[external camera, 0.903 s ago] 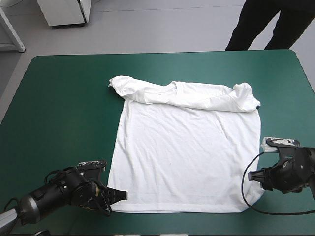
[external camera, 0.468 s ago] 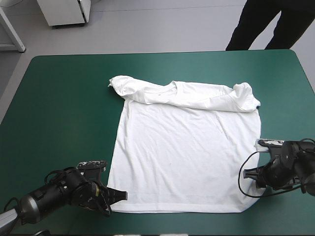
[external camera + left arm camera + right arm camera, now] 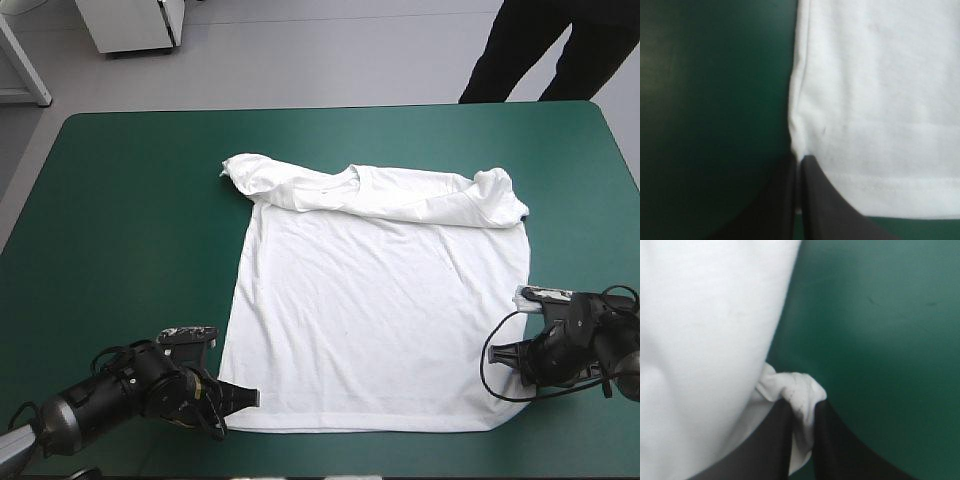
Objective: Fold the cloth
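— Where is the T-shirt [image 3: 380, 300] now?
— It lies spread flat in the middle of the teal-green table [image 3: 130, 200], with the collar and sleeves bunched along the far side.
— What does the left gripper [image 3: 248, 398] do?
— Its black fingers [image 3: 820, 200] are almost closed on the near left corner of the hem.
— And the right gripper [image 3: 498, 354]?
— It is low at the near right side edge, and its fingers [image 3: 770, 440] pinch a small bunch of white cloth between them.
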Robot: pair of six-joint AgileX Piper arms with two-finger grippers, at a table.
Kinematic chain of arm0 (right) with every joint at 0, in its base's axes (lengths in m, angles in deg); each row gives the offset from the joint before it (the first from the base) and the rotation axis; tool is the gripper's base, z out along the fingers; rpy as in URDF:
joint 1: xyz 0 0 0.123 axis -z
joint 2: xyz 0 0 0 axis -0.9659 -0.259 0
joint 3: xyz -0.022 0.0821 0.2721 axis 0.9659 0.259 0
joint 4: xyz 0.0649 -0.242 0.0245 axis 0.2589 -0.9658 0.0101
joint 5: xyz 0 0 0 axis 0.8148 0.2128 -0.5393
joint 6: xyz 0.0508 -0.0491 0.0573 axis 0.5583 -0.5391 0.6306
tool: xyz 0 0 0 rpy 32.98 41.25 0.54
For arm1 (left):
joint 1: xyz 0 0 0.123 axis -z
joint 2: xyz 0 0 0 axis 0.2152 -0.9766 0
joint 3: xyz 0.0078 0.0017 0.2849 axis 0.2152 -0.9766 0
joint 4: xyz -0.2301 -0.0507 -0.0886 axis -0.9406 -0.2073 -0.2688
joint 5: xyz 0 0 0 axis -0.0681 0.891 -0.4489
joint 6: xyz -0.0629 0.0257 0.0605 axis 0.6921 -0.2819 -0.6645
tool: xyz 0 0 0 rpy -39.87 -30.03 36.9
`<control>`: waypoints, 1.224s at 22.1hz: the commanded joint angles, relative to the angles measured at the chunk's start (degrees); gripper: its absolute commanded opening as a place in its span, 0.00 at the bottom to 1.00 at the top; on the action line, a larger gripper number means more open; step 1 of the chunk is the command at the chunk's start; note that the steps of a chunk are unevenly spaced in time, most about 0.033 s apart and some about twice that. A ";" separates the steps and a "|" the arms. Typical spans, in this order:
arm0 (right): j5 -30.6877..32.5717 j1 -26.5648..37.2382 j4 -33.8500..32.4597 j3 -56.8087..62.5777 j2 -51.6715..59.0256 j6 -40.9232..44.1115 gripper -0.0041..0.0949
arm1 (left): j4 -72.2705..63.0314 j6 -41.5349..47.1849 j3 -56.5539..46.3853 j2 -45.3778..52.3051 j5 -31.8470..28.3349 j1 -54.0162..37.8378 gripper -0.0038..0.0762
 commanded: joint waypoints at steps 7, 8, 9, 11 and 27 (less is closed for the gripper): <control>2.75 -0.03 3.87 -0.27 0.71 -1.65 0.03 | 3.99 0.16 2.00 -0.07 -2.06 0.40 0.02; 4.15 -0.03 5.35 -2.90 3.71 -1.65 0.03 | 5.80 -0.60 4.93 -0.07 0.60 0.40 0.02; 4.66 -0.03 6.13 -4.27 5.40 -1.65 0.03 | 6.60 -1.74 6.38 -0.07 1.65 0.40 0.02; 6.60 -0.03 8.18 -10.20 9.24 -1.92 0.03 | 10.47 -4.85 12.79 -0.07 5.12 0.40 0.02; 13.79 -0.03 14.46 -74.44 7.00 -5.24 0.03 | 31.66 -29.31 78.72 -7.66 19.64 0.29 0.02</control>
